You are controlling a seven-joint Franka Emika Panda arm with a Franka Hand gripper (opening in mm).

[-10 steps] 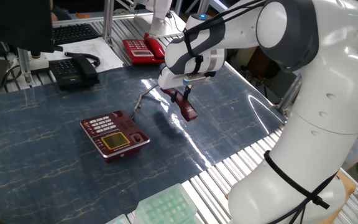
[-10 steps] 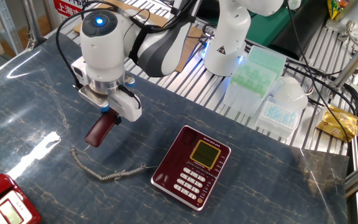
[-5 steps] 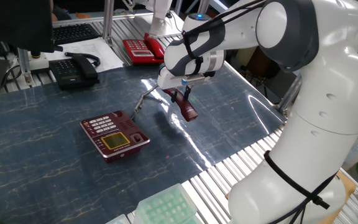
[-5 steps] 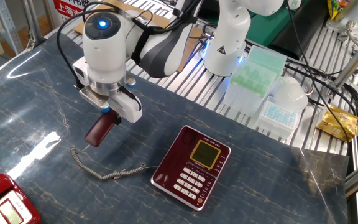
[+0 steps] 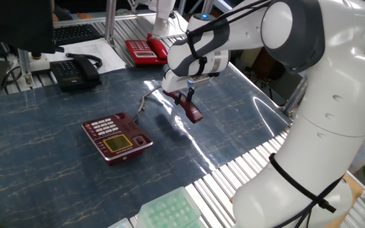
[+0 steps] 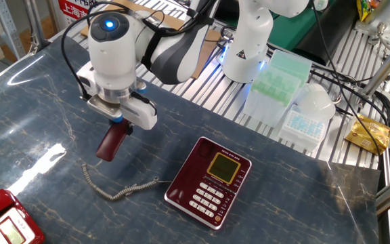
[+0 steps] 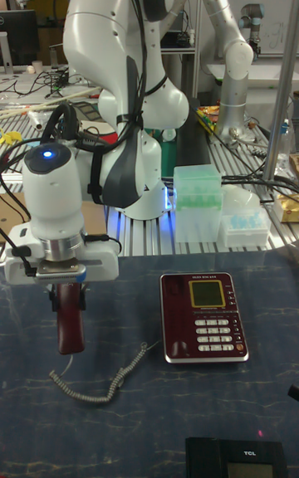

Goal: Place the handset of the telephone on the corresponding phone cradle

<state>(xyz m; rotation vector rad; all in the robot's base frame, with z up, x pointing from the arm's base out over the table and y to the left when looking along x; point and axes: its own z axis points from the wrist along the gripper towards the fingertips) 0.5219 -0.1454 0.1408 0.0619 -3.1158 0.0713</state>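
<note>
Arm bent over table, wrist vertical, jaws clamping handset (image 6: 112, 141) aloft

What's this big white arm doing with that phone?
The white robot arm has picked up the dark red handset with its tool and holds it hanging above the table, off to one side of the matching dark red phone. A thin curly cord trails from the handset across the table to the phone. The handset's resting place on the phone is empty, so the handset has yet to be brought over and set down.
</note>
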